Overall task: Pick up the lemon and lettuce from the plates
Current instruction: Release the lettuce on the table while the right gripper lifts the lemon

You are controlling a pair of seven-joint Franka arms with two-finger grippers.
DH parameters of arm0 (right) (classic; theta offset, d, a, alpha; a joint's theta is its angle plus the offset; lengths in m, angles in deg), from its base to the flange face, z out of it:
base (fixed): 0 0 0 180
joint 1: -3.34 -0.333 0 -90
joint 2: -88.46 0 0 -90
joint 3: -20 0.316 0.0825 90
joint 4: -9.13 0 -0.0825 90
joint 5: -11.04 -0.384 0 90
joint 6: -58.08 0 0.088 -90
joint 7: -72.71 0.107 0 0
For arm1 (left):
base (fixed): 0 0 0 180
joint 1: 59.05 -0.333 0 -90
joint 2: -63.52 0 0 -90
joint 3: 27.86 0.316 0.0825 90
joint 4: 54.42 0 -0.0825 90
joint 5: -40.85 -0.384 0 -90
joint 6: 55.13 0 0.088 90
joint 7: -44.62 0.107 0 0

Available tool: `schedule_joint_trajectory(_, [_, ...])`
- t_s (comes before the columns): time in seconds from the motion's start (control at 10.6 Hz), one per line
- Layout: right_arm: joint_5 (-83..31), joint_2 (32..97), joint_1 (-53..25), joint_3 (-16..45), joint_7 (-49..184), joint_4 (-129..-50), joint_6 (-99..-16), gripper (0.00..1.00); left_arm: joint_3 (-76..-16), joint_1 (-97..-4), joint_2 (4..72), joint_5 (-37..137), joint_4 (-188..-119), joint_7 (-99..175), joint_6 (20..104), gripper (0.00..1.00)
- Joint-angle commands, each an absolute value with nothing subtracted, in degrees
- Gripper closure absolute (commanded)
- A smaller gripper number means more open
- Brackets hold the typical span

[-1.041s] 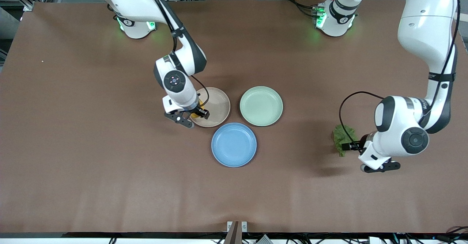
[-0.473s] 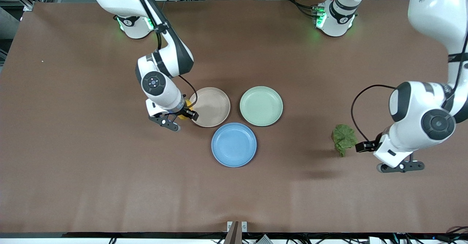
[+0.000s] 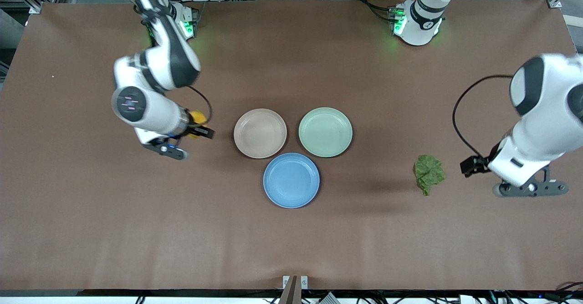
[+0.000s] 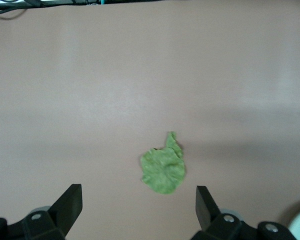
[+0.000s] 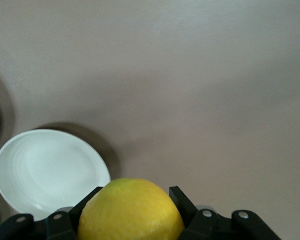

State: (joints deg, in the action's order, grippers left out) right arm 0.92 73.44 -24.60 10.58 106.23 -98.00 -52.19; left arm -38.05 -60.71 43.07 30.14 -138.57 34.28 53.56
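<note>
Over the bare brown bench (image 3: 91, 213), the right end effector (image 3: 196, 130) is clamping the small yellow lemon (image 3: 197, 116), carrying it clear of the beige round plate (image 3: 260, 133), while the left end effector (image 4: 138, 207), fingers spread apart, is hanging above the dark green ruffled lettuce leaf (image 3: 428, 172) lying on the bench, both items off their plates.

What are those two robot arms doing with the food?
The right gripper is holding the lemon up over the bare table, off the beige plate. The left gripper is open and empty, beside the lettuce, which lies on the table toward the left arm's end. The beige, mint green plate and blue plate hold nothing.

Brown table (image 3: 291, 231), cluttered equipment edge
</note>
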Motion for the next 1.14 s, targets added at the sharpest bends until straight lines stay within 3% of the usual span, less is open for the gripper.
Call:
schedule_joint_trajectory(0.0, [0.1, 80.5, -19.0, 11.0, 100.0, -98.6, -44.9, 0.43, -38.6, -61.2, 49.1, 34.3, -140.5, 35.6, 49.4, 0.0])
schedule_joint_trajectory(0.57, [8.9, 84.8, -12.1, 11.0, 82.2, -93.8, -36.6, 0.43, -38.4, -61.3, 55.3, 34.8, -140.5, 35.1, 42.9, 0.0])
schedule_joint_trajectory(1.04, [10.9, 86.6, -3.9, 11.0, 64.9, -93.4, -35.6, 0.43, -39.1, -61.2, 59.8, 34.9, -140.8, 35.4, 38.9, 0.0])
